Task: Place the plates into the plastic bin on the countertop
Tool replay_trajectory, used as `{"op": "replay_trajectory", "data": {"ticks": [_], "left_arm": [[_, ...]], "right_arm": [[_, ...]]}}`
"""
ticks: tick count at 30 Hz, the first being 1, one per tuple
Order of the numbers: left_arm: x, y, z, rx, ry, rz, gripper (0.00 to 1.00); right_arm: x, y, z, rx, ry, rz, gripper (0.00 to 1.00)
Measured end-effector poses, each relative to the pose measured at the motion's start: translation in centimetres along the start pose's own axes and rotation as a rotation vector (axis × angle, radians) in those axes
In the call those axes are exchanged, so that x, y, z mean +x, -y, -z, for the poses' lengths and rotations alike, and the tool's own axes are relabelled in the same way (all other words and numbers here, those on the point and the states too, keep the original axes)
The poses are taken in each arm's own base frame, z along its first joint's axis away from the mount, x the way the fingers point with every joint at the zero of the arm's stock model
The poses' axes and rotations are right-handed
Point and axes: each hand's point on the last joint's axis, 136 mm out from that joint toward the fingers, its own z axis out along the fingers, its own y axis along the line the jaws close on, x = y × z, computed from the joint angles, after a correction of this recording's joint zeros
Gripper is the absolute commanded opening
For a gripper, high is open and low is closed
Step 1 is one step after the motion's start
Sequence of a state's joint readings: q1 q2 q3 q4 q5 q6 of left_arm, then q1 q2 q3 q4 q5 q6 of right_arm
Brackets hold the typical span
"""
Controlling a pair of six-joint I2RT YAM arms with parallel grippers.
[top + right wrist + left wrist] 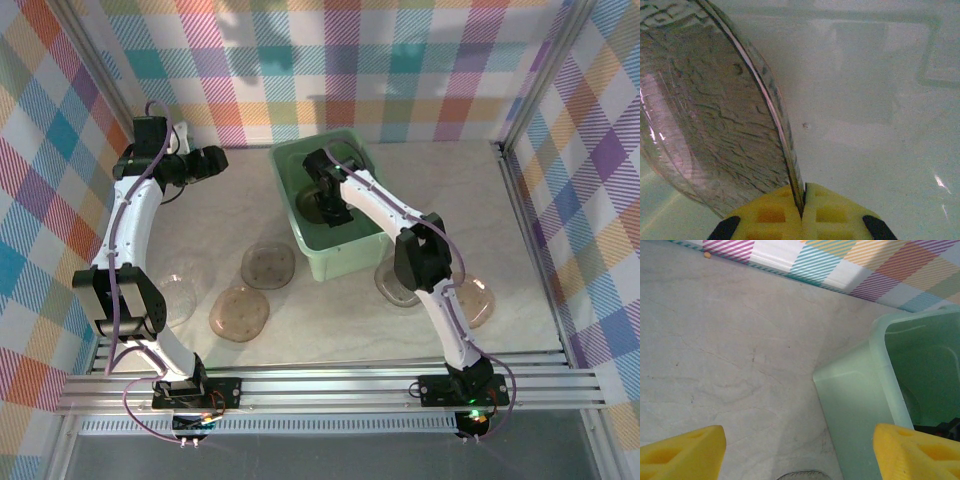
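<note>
Right grip: your right fingers (pixel 812 212) are clenched on the rim of a smoky plate (pixel 715 110).
Held plate: it stands on edge and tilted, with its textured face to the left of the fingers in the wrist view.
Bin: the mint-green plastic bin (pixel 345 262) surrounds the right fingers, and its pale floor lies just beyond their tips.
Left grip: your left fingers (pixel 220 160) are released and spread wide, with nothing between them.
Under left fingers: bare marbled desk (pixel 740 365), with the plaid wall (pixel 840 265) beyond the tips.
Bin from left fingers: its corner and outer wall sit just beside the right-hand finger.
Loose plates: the brown plate near the bin (pixel 268 265) and the brown plate near the bases (pixel 238 313) lie flat on the desk, well apart from both pairs of fingers.
Left elbow: a pale plate (pixel 180 298) is partly hidden by the arm.
Right arm: the corner plate (pixel 392 288) and the outer plate (pixel 480 300) lie behind your right fingers, partly covered by the arm.
</note>
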State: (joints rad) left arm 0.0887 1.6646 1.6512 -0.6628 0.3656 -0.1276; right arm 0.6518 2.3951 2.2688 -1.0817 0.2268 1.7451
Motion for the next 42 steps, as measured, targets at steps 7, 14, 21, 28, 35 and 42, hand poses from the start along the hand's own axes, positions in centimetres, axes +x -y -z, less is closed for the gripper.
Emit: {"op": "replay_trajectory", "data": {"ticks": [7,14,21,28,35,42], "left_arm": [[1.0,-0.5,-0.1,-0.010,-0.029,0.002,0.77],[1.0,-0.4,0.4,-0.010,-0.019,-0.001,0.77],[0.9,-0.3,0.7,-0.009,-0.015,-0.002,0.77],[0.9,-0.3,0.7,-0.009,-0.016,-0.002,0.77],[1.0,-0.3,0.6,-0.006,-0.016,0.000,0.77],[1.3,-0.2,0.4,0.008,-0.027,0.010,0.77]], "right_arm": [[1.0,-0.3,-1.1,-0.011,-0.006,-0.019,0.00],[1.1,-0.8,-1.4,-0.030,0.001,-0.049,0.00],[1.1,-1.2,-2.4,-0.042,0.012,-0.072,0.20],[1.0,-1.6,-2.6,-0.062,0.019,-0.067,0.54],[0.4,-2.2,-2.0,-0.087,0.050,-0.012,0.99],[0.1,-3.1,1.0,-0.149,0.051,0.100,0.99]]}}
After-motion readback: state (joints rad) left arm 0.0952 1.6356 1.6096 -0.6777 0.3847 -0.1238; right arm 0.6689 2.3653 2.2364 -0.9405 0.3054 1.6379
